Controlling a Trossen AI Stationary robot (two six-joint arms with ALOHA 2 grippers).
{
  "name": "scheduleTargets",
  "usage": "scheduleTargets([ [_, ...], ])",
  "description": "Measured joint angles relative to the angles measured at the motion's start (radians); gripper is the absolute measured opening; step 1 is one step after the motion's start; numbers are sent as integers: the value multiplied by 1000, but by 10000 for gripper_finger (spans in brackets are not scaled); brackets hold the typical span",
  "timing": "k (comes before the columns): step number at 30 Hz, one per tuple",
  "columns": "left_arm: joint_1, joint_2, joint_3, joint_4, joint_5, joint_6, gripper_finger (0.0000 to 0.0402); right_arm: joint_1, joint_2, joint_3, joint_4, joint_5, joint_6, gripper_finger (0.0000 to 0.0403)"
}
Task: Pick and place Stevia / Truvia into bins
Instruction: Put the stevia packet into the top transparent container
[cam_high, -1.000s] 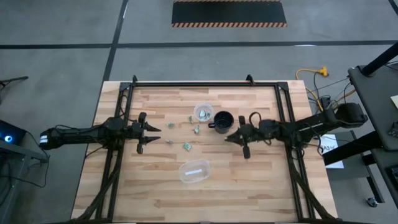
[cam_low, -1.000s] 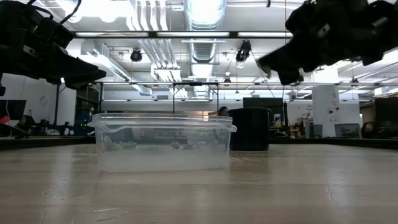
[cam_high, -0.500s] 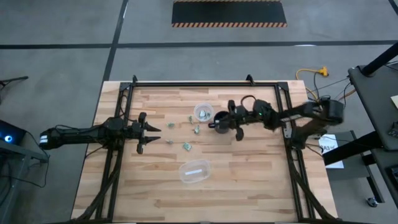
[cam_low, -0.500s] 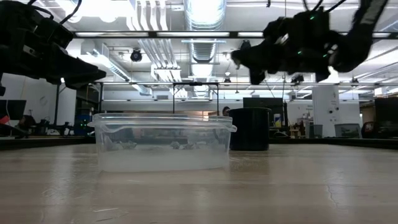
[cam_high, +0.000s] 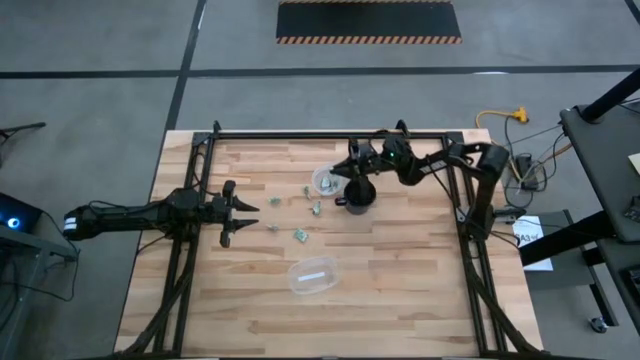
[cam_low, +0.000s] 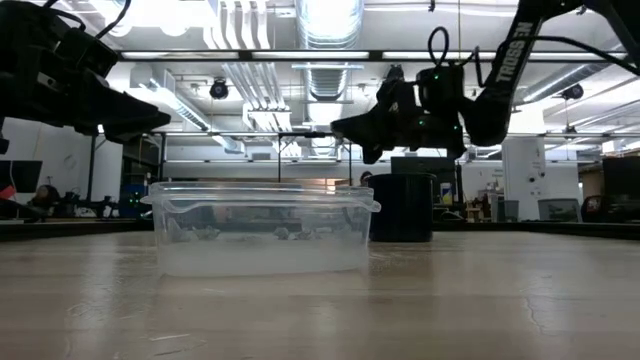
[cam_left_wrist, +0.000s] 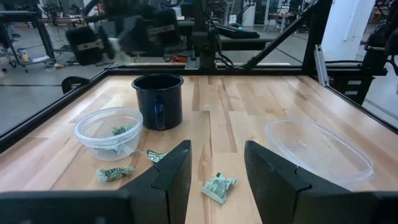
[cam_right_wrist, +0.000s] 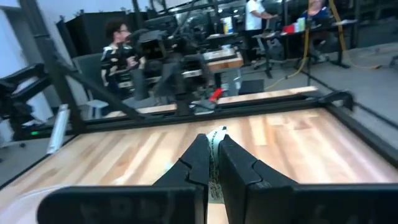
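Several green-and-white Stevia / Truvia packets (cam_high: 301, 236) lie flat on the wood left of the black mug (cam_high: 360, 193). The bin, a small round clear cup (cam_high: 327, 181) with packets inside, stands next to the mug. My right gripper (cam_high: 337, 172) hovers above the cup's far right rim, higher than the mug (cam_low: 402, 208), and is shut on one packet (cam_right_wrist: 217, 133). My left gripper (cam_left_wrist: 214, 155) waits open near the table's left side, pointing at the loose packets (cam_left_wrist: 219, 186). My right gripper pinches one packet between its two fingers (cam_right_wrist: 198, 155). A thin strip of the packet (cam_right_wrist: 216, 149) shows edge-on in the gap and juts a little past the tips. The fingers lie about level, reaching from the table's right. The packet is lifted clear of everything.
A larger oval clear tub (cam_high: 312, 276) stands toward the near edge, in the middle. A black metal frame (cam_high: 330, 134) runs around the table's sides and far edge. People stand at benches (cam_right_wrist: 118, 50) beyond the table.
My right gripper has swung from the right of the mug toward the table's far left, passing over the mug to stand above the cup. It has stayed shut. The left arm has kept still.
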Motion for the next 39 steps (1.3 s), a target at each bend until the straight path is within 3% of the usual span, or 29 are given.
scheduleTargets([
  [8, 0, -1, 0, 0, 0, 0, 132, -23, 72, 58, -1, 64, -17, 12],
  [17, 0, -1, 0, 0, 0, 0, 132, -20, 164, 156, -2, 61, 40, 13],
  [39, 0, 0, 0, 0, 0, 0, 132, -20, 96, 133, -90, 30, 72, 13],
])
